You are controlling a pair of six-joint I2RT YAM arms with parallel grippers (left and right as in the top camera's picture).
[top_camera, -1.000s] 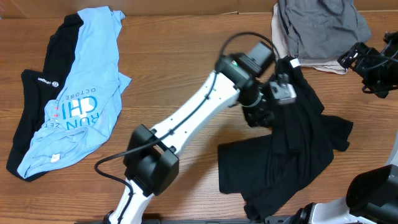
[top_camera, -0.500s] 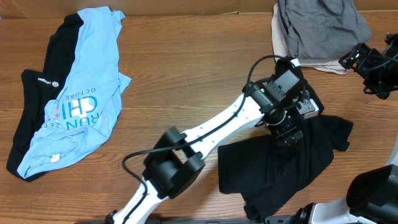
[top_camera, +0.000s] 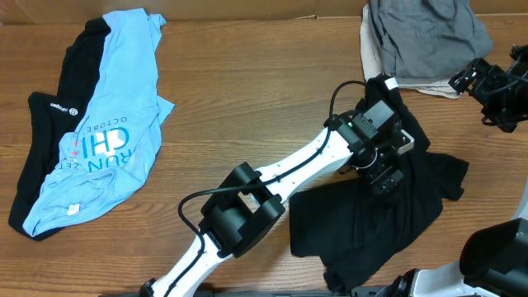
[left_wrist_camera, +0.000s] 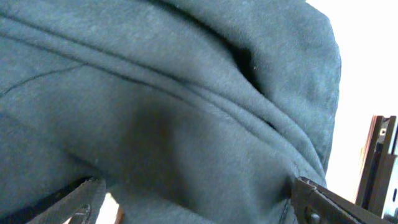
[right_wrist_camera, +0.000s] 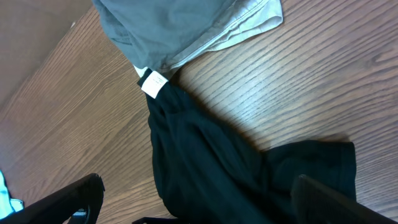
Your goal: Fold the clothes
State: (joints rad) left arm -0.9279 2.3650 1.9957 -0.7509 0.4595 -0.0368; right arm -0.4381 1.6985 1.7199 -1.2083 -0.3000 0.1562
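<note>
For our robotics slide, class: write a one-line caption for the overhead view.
Left hand over a rumpled black tee; light blue printed tee at image left, grey garments at top right.

Wooden table (top_camera: pixel 239 99) carries a black tee (top_camera: pixel 371 223) near right. At left, a light blue printed tee (top_camera: pixel 107 140) lies over a black logo piece (top_camera: pixel 41 140). At far right, a grey garment (top_camera: pixel 425 33) lies on a beige one (top_camera: pixel 367 49).

grey garment (top_camera: pixel 425 37) cut by top edge, beige one (top_camera: pixel 367 49) mostly covered
</note>
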